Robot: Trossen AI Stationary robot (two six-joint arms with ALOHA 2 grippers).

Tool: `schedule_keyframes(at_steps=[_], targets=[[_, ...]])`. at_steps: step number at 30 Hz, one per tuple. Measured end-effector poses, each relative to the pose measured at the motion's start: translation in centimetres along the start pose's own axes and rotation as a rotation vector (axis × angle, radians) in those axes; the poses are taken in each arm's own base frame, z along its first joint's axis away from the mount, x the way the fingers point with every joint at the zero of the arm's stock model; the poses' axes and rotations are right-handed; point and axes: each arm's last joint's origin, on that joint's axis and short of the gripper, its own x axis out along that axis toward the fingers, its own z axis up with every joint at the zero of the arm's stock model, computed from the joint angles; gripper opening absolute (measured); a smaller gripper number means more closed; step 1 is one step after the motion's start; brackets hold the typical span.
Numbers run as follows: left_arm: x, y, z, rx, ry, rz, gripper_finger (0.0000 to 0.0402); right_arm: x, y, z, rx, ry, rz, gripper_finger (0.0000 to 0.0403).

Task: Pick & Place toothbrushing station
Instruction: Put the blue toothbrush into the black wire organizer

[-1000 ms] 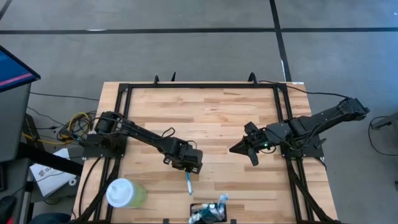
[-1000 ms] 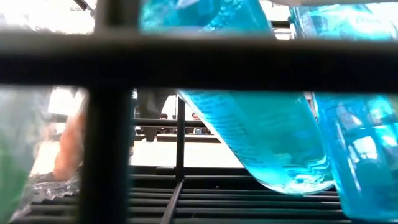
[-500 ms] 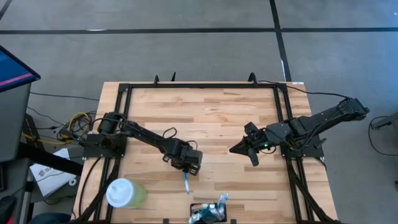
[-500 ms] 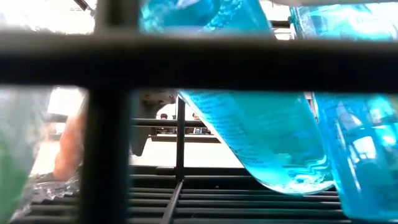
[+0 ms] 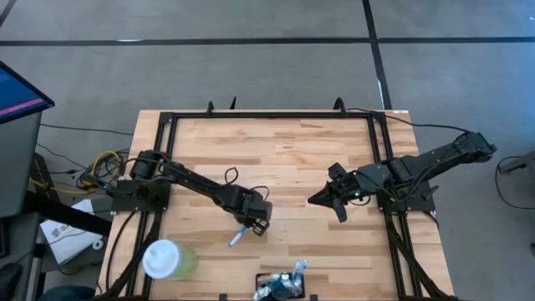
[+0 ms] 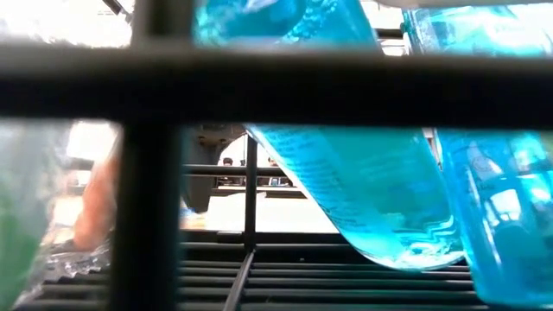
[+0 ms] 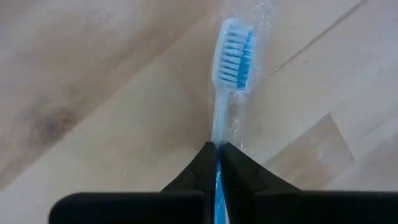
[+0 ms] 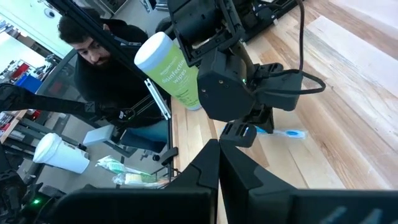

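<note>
A white and blue toothbrush [image 7: 231, 68] in a clear wrapper lies on the wooden table [image 5: 284, 159], slanting toward the near left. My left gripper [image 5: 249, 227] points down over its handle near the bristle head and is shut on it. The black holder [image 5: 269, 293] stands at the near edge with teal tubes [image 5: 292, 278] in it; the tubes [image 6: 363, 199] fill the low view. My right gripper [image 5: 314, 201] waits shut above the table's right half and touches nothing. My left gripper pinches the toothbrush's blue and white handle [image 7: 216, 155] between its two fingers, which come from above and lie across it. The bristle head [image 7: 236, 53] sticks out beyond the fingers, close over the wood; whether it rests on the table I cannot tell.
A pale green cup with a white lid [image 5: 167, 259] stands at the near left corner. A black frame [image 5: 171, 121] runs around the table. A person [image 8: 99, 56] sits beyond the near edge. Bare wood lies across the far half.
My left gripper has rolled about its own axis and shut on the toothbrush's handle. The toothbrush, which pointed toward the near edge, has swung round and now slants toward the near left.
</note>
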Motion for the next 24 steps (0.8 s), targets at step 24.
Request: schedule_keyframes(at_steps=[24], targets=[[-5.4, -1.0, -1.6, 0.060, -0.251, -0.077, 0.0000, 0.0, 0.1, 0.0, 0.004, 0.004, 0.015, 0.0000]])
